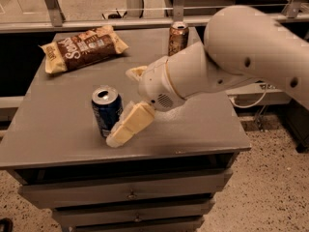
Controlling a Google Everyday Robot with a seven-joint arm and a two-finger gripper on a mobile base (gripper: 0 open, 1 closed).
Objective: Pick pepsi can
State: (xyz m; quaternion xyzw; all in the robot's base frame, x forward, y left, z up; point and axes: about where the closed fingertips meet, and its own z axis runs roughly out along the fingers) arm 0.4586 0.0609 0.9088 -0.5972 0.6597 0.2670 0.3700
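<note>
The pepsi can (106,111), dark blue with a silver top, stands upright on the grey table (53,129) near the front left. My gripper (123,105) is right beside the can on its right side, low over the table. One cream finger (129,126) reaches down past the can's front right. The other finger (136,72) sits behind and right of the can. The fingers are spread apart and hold nothing. The white arm (241,57) comes in from the right.
A gold-brown can (178,38) stands at the back of the table, right of centre. A brown snack bag (82,47) lies at the back left. Drawers (130,195) are below the table's front edge. A rail (96,23) runs behind.
</note>
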